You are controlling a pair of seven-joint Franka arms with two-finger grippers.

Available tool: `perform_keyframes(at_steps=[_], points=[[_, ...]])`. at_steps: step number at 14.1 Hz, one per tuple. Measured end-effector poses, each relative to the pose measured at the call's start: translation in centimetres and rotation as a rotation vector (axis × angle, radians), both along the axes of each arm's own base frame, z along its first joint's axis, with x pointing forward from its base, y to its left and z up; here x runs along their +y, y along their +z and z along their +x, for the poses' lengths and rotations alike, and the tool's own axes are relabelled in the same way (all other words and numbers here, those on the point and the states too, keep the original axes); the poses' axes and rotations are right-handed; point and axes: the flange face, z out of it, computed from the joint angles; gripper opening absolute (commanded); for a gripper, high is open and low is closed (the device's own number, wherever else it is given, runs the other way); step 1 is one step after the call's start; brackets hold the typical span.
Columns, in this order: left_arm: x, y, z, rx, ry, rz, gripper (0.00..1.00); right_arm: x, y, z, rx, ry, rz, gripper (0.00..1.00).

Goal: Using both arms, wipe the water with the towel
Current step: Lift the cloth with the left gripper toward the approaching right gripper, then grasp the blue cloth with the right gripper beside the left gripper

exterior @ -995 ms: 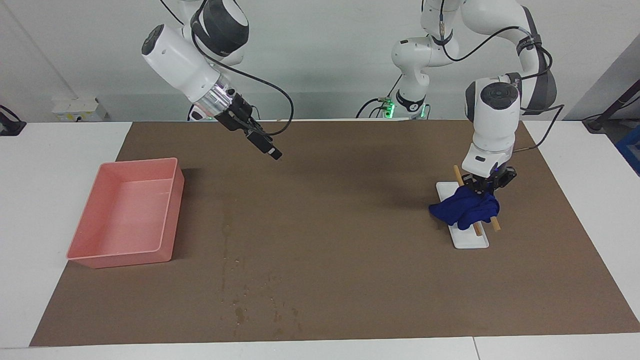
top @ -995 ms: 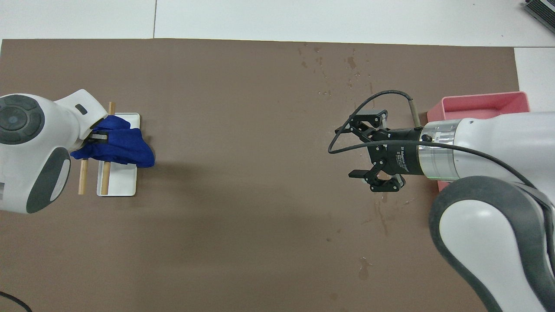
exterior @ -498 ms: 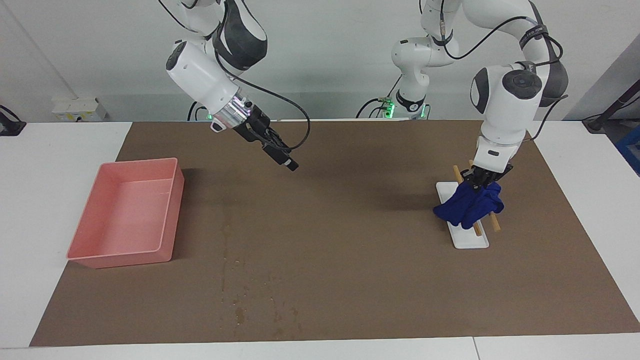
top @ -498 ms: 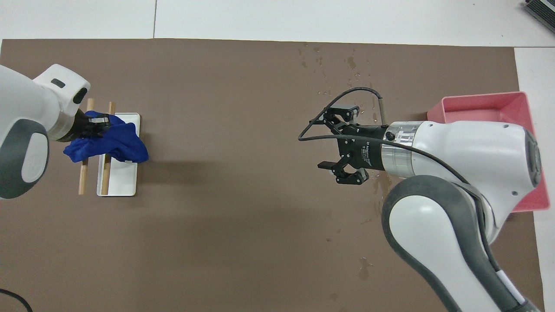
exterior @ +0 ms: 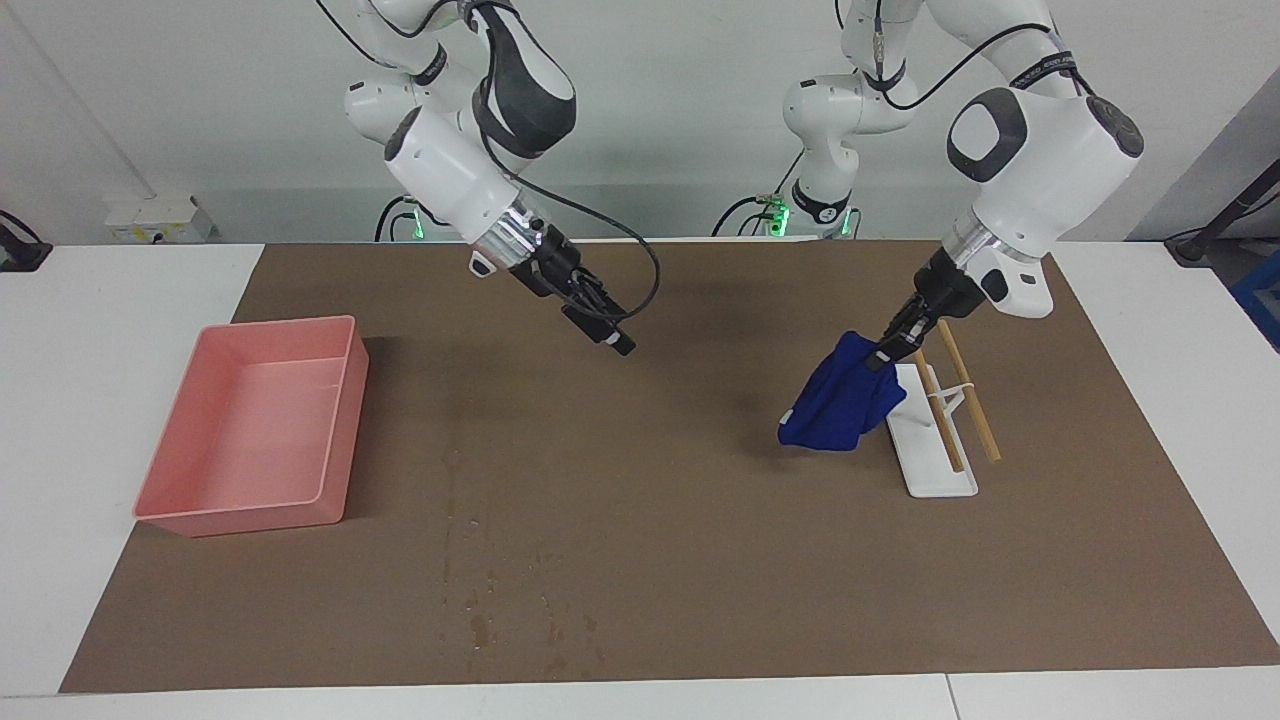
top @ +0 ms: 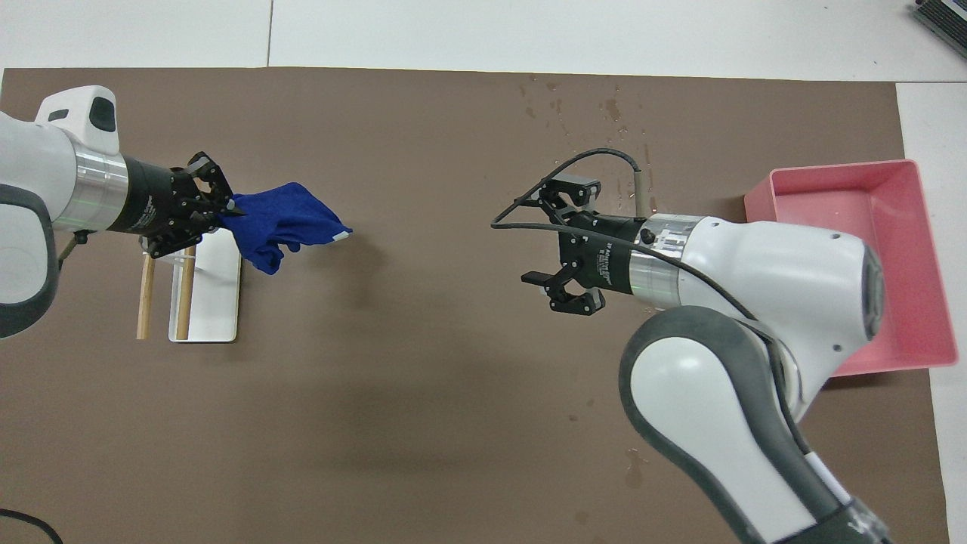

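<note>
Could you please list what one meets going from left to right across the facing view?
Pink tray → water → right gripper → towel → left gripper → white rack.

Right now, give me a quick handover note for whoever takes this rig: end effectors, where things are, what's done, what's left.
Left end effector: shut on the towel, which hangs in the air beside the white rack with wooden rods.
Right end effector: open, empty, up over the middle of the mat.
Water: specks and streaks on the mat, at the edge farthest from the robots, toward the right arm's end.
Pink tray: empty, at the right arm's end.
Done: towel picked off the rack.
Left: bring the towel to the water and wipe; nothing wiped yet.
</note>
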Motion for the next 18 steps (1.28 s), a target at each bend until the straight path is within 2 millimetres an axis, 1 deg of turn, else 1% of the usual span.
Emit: perform_keyframes(at_steps=[1,3,5,7,10,12,16,18], points=[[-1.5,0.9,-0.4,0.034,0.071,-0.067,0.0,0.9,-0.1,-0.4,0.01,-0.009,0.006,1.0],[-4.8,2.0,-1.3,0.09,0.152,-0.144,0.0,1.6,0.1,-0.7,0.026,-0.018,0.016,1.0],[-8.1,2.3,-2.2,0.114,0.176,-0.172,0.0,2.1,0.5,-0.9,0.047,-0.045,0.033,1.0],[-11.0,2.7,-2.8,0.092,0.2,-0.204,0.0,3.5,0.8,-1.5,0.051,-0.054,0.043,1.0],[-14.6,3.1,-3.8,0.057,0.205,-0.229,0.0,4.8,0.9,-2.3,0.051,-0.044,0.047,1.0],[-15.6,2.9,-4.3,0.053,0.202,-0.232,0.0,5.1,0.9,-2.5,0.051,-0.038,0.047,1.0],[-15.6,2.9,-4.4,0.065,0.2,-0.229,0.0,5.2,0.9,-2.6,0.049,-0.033,0.046,1.0],[-15.8,2.7,-5.0,0.103,0.175,-0.214,0.0,5.0,1.0,-2.5,0.045,-0.033,0.046,1.0]])
